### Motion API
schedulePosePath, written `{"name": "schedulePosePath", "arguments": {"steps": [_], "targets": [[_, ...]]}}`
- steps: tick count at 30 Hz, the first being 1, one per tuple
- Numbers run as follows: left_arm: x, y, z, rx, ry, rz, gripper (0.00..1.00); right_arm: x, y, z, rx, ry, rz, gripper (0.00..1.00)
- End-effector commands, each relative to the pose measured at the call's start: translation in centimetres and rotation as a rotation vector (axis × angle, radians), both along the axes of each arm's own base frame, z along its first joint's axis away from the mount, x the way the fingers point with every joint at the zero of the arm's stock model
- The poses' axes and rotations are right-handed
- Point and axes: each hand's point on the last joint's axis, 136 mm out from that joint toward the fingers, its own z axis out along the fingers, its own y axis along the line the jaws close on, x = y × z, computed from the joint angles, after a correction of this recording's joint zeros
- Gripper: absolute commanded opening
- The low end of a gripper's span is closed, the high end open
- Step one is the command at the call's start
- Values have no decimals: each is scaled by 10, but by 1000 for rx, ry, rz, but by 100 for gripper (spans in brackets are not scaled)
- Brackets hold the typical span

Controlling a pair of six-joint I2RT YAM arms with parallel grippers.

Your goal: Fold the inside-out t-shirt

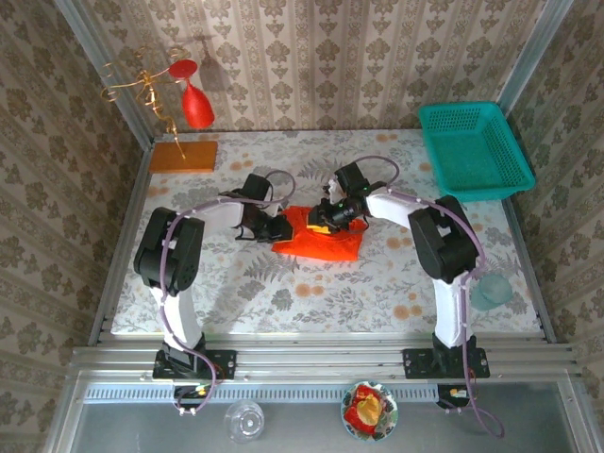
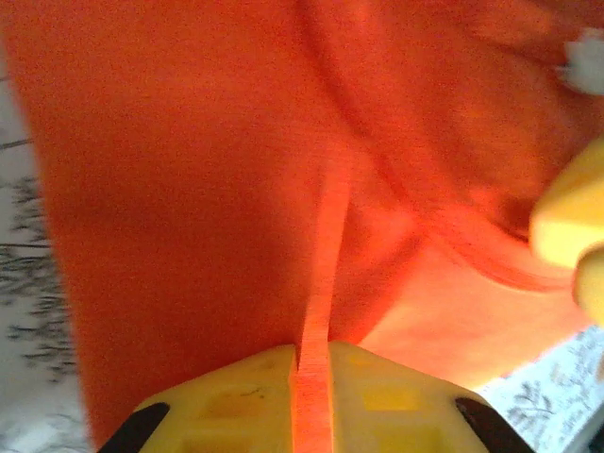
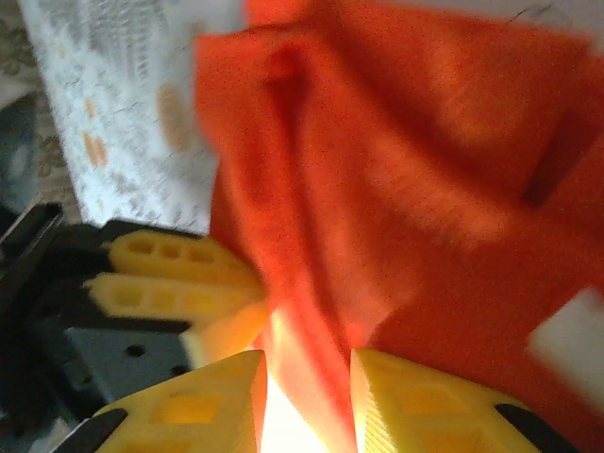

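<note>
The inside-out t-shirt, bright orange-red and wrinkly, lies bunched in a rough folded heap at the middle of the table. My left gripper is at its left edge. In the left wrist view the yellow jaws of my left gripper are shut on a thin raised fold of the t-shirt. My right gripper is over the heap's far side. In the right wrist view a thick fold of the t-shirt runs between the narrowly parted jaws of my right gripper. The two grippers are close together.
A teal basket stands at the back right. An orange-brown board lies at the back left, under a wire stand holding a red wine glass. A clear cup sits at the right edge. A plate and a glass lie below the rail.
</note>
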Motion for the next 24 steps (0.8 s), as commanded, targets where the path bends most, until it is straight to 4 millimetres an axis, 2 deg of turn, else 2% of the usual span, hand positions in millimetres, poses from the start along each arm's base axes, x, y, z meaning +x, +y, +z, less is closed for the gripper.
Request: {"name": "schedulePosePath", "arguments": {"steps": [1,4,5,7,10,12,15,21,24], "targets": [[3,8,-17,-21,36,56,17,15,1,-13,54,36,-30,31],[-1,8,-25,-58,65,78,16,22,-9,-35,30,85,-71,32],[-2,7,-25,-68,70,81,16,22,-11,-36,32,94,-71,32],[-4,6,-23,-88,75,84,16,20,-10,-24,44,84,-58,34],[-4,5,-14,-105,61,92,16,12,-10,4,54,42,-34,37],[-2,4,-5,-117,50,98,17,3,-13,23,63,17,-28,38],[7,2,15,-143,14,113,19,-13,-21,41,64,-4,-29,38],[25,-18,65,-245,-48,98,20,-46,-39,53,40,-28,-44,39],[33,-28,75,-260,-60,82,20,-57,-49,47,8,-30,-56,39]]}}
